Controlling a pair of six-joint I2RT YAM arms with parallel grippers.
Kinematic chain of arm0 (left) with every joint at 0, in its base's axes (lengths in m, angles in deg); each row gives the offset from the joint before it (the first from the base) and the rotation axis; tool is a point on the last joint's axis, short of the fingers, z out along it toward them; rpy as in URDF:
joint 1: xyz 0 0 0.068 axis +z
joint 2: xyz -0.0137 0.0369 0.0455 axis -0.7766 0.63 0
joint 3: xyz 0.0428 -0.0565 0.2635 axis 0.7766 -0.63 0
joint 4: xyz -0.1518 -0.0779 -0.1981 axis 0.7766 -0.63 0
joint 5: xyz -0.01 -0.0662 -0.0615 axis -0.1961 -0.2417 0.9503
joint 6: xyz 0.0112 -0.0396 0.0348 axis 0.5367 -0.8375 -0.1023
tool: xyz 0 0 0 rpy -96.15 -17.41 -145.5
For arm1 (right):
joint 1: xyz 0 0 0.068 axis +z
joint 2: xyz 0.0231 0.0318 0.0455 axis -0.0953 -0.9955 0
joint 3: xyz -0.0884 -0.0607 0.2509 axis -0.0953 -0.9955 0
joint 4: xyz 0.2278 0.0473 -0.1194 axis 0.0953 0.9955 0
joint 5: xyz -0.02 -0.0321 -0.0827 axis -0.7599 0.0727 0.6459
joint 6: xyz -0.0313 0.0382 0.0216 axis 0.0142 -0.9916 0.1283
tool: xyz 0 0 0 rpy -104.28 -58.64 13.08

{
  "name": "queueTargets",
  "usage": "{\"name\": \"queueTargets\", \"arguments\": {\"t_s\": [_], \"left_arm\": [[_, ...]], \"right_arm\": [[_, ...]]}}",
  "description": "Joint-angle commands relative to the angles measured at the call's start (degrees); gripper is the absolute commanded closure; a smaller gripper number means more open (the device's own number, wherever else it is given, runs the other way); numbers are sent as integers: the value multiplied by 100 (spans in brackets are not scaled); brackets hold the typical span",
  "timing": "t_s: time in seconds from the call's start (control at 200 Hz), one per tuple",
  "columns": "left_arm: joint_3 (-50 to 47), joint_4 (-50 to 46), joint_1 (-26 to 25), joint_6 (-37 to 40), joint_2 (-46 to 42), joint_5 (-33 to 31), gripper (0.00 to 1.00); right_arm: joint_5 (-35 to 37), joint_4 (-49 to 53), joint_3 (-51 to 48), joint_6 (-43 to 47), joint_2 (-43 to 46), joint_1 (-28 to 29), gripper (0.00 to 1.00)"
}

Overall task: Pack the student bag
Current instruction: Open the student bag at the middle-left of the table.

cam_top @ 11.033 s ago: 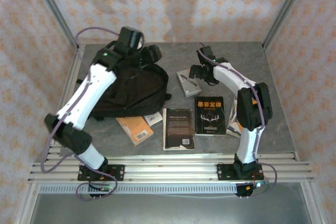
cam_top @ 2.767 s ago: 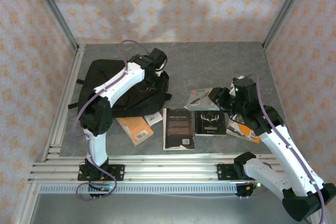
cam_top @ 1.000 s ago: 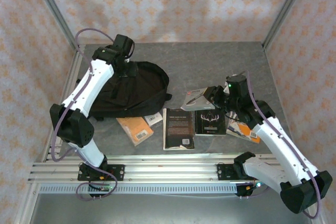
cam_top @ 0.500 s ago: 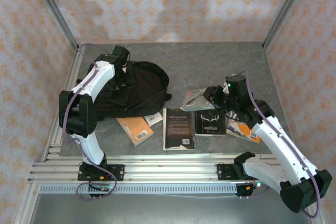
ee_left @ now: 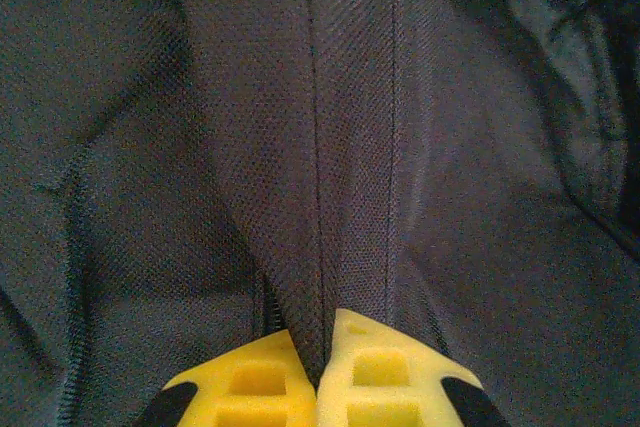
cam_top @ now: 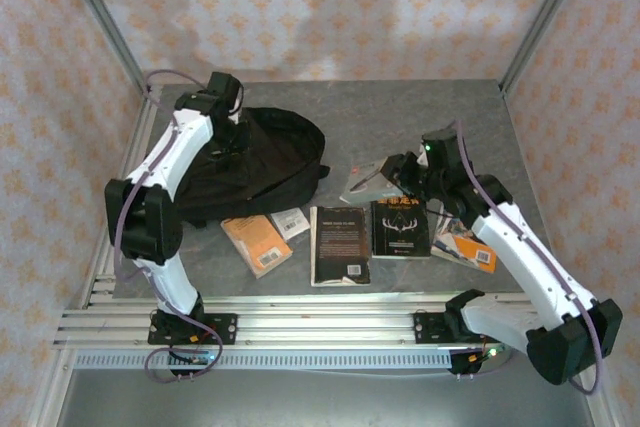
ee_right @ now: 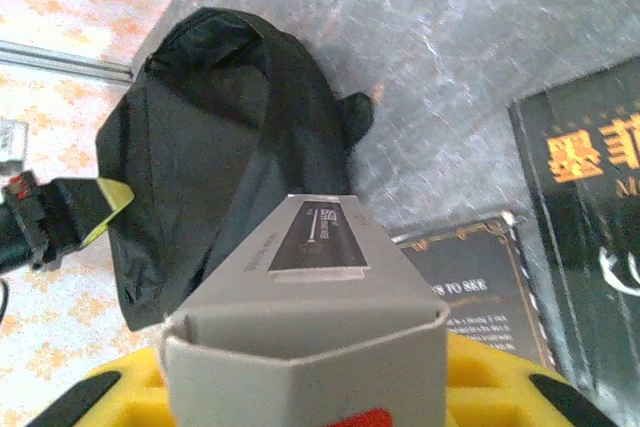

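With left gripper (ee_left: 320,362) clamps shut on bag (cam_top: 270,162) fabric at far left; with right gripper (cam_top: 398,173) holds box (cam_top: 360,187) in part-open jaws, bag leftward, long axis across table (cam_top: 400,112), left arm (cam_top: 175,152) nearer.

The student bag (ee_left: 350,147) is matt woven cloth, the grey box (ee_right: 310,297) smooth matt card.

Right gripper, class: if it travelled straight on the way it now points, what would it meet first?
Most likely the student bag. The right gripper, shut on the grey box, points across bare table at the bag's dark fabric, so the box's front would touch first. Depth is unclear from here.
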Motion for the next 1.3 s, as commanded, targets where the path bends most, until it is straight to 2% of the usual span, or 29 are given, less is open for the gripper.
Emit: {"name": "queueTargets", "arguments": {"t_s": [0.0, 0.24, 0.365, 0.47, 0.55, 0.656, 0.876, 0.981, 1.131, 1.296], "left_arm": [[460, 36, 152, -27, -672, 293, 100], [657, 403, 349, -5, -1034, 1298, 100], [649, 619, 349, 34, -1105, 1646, 100], [653, 726, 346, 36, -1086, 1958, 100], [609, 803, 349, 7, -1098, 2043, 100], [583, 867, 349, -27, -1086, 2187, 100], [478, 940, 353, -45, -1138, 2322, 100], [420, 1004, 348, -72, -1165, 2436, 100], [361, 1008, 340, -65, -1180, 2508, 100], [238, 1072, 340, -99, -1194, 2619, 100]], "right_arm": [[185, -591, 644, 184, -463, -13, 70], [746, -1042, 1469, 330, -1394, -13, 71], [624, -1367, 1860, 231, -1890, -12, 70], [736, -1261, 2386, 397, -2197, -13, 70], [1289, -842, 2758, 655, -2186, -12, 71], [1842, -793, 2811, 991, -1908, -12, 71], [2313, -690, 2913, 1431, -1667, -9, 71], [2042, -863, 2970, 1566, -1753, -12, 71], [957, -563, 3533, 1655, -2374, 0, 67], [694, -328, 3761, 1815, -2761, 10, 66]]}}
